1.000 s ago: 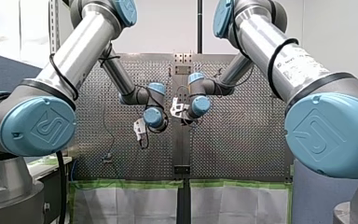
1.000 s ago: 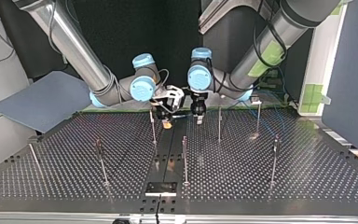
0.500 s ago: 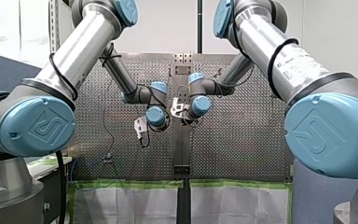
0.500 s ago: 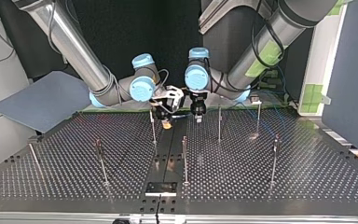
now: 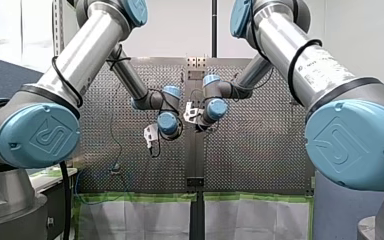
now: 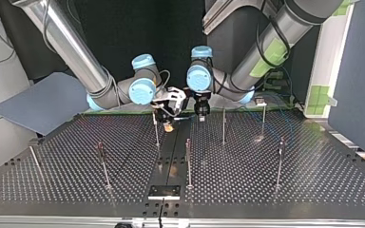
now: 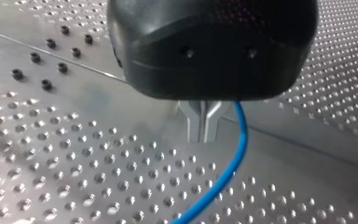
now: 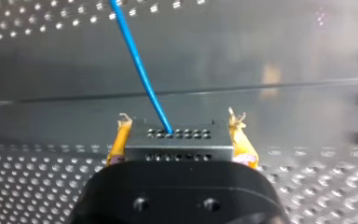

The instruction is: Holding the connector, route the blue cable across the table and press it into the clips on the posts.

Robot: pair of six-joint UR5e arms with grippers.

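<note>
So the blue cable (image 8: 140,60) trails freely, my right fingers (image 8: 118,142) clamp the connector (image 8: 179,140); my left fingers (image 7: 196,126) sit closed beside the cable.

Perforated metal table (image 6: 290,190); 7 thin posts (image 6: 188,161) standing on it

Top view: our left gripper (image 6: 201,115) and right gripper (image 6: 169,126) sit close together at the table's (image 6: 313,190) 12 o'clock edge, with little room between them. We have a near post (image 6: 156,132) just beside the right gripper at 9 o'clock, a centre post (image 6: 188,162) at its 5, and a third post (image 6: 224,126) at the left gripper's 3. Open lanes: toward 6 down the centre strip (image 6: 173,156), toward 5 between the centre post and the third post. The blue cable (image 7: 235,154) trails low off the left gripper. The outer posts (image 6: 279,164) stand well apart, wide room there.
</note>
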